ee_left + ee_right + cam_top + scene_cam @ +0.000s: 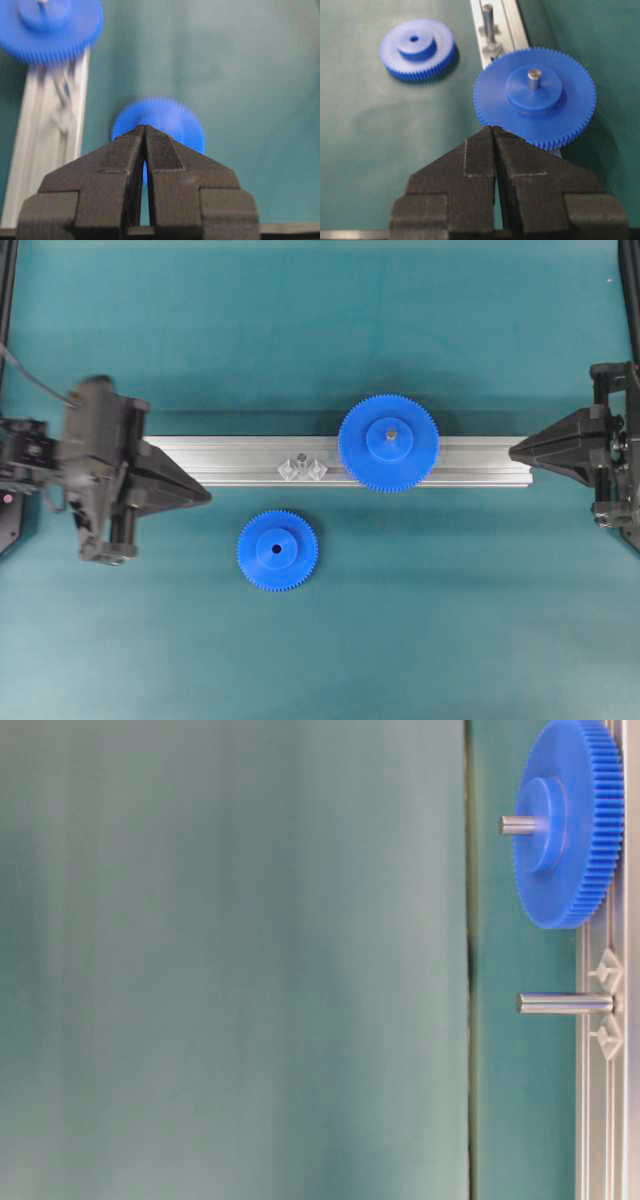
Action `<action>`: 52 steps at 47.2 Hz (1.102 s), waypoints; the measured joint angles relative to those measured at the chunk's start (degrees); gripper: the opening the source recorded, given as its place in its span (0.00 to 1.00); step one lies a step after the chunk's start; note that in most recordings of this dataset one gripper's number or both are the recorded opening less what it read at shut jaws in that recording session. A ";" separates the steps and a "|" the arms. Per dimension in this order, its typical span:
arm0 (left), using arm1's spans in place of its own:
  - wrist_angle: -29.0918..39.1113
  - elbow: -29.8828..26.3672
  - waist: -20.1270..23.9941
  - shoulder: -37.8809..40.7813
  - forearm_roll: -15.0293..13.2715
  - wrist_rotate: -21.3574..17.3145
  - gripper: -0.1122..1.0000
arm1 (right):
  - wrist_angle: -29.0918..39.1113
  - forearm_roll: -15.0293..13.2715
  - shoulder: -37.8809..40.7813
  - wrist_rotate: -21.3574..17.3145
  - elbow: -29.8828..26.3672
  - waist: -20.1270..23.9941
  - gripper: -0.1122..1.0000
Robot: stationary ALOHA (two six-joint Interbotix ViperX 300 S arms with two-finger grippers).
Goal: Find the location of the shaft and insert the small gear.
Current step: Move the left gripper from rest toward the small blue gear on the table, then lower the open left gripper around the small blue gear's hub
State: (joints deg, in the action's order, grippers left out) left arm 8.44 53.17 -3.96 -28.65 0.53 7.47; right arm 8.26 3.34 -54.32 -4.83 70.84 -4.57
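Along the aluminium rail (250,461) stands the shaft (300,457), a bare grey pin between two clear plastic pieces (316,469), with the large blue gear (388,442) mounted close beside it. Below the rail, apart from its near edge, the small gear (277,550) lies flat on the teal mat (450,620) with open mat on every side. At the rail's left end the left gripper (205,496) has its fingers pressed together, empty. Off the rail's other end the right gripper (514,451) is likewise closed and empty.
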 measured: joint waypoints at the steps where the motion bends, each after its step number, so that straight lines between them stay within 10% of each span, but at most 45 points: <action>1: 0.70 -0.26 0.00 0.62 0.00 0.18 0.11 | 0.18 -0.09 0.00 -0.09 0.00 0.00 0.13; 52: 17.58 -16.26 -1.76 21.62 0.09 0.79 0.11 | 0.44 0.00 0.00 -0.88 2.37 -0.97 0.13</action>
State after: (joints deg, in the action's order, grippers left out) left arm 26.02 36.91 -5.71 -7.03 0.62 8.26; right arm 8.70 3.34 -54.32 -5.71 73.21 -5.54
